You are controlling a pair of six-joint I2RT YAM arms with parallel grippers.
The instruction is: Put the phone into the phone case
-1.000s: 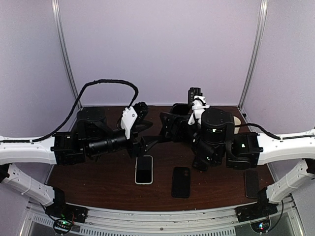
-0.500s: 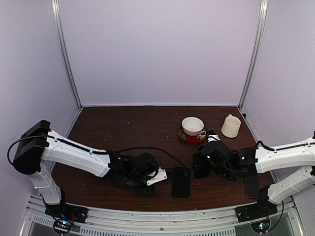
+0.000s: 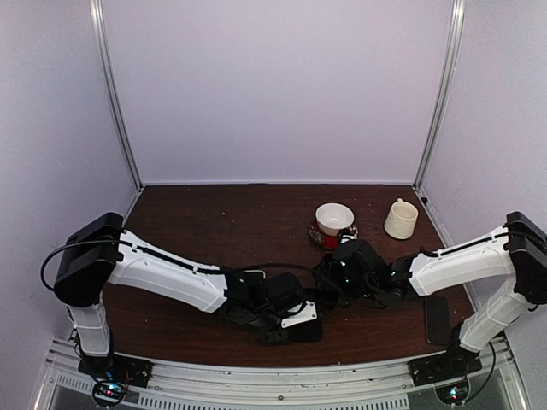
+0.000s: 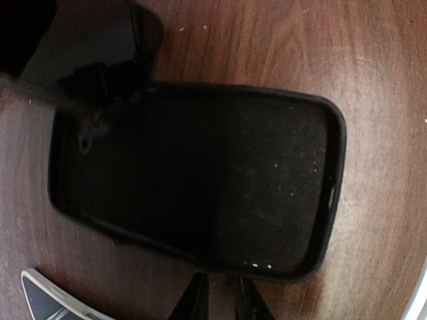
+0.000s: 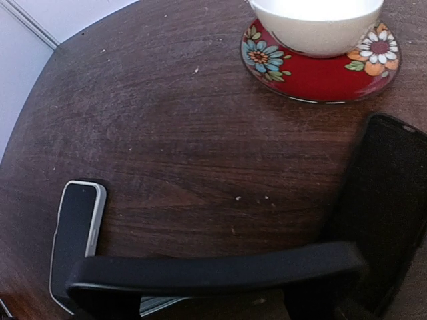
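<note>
The black phone case (image 4: 200,180) lies hollow side up on the wooden table, partly under my left gripper (image 3: 286,325) in the top view. In the left wrist view my left gripper (image 4: 220,301) sits at the case's long edge, its fingers almost together with only wood between them. The silver-edged phone (image 5: 77,233) lies flat beside the case, and its corner (image 4: 47,300) shows in the left wrist view. My right gripper (image 3: 329,278) is at the case's far end, jaws wide. A black phone held between them crosses the view, and one dark finger (image 4: 87,90) overlaps a corner.
A white bowl (image 3: 334,216) stands on a red flowered saucer (image 5: 320,77) behind the right gripper. A cream mug (image 3: 400,219) is at the back right. Another flat black slab (image 3: 438,318) lies near the right front edge. Walls enclose the table.
Both arms have dropped from raised poses to the tabletop. My left gripper slid right to the case and narrowed its jaws. My right gripper came down to the case's far end, still wide.
</note>
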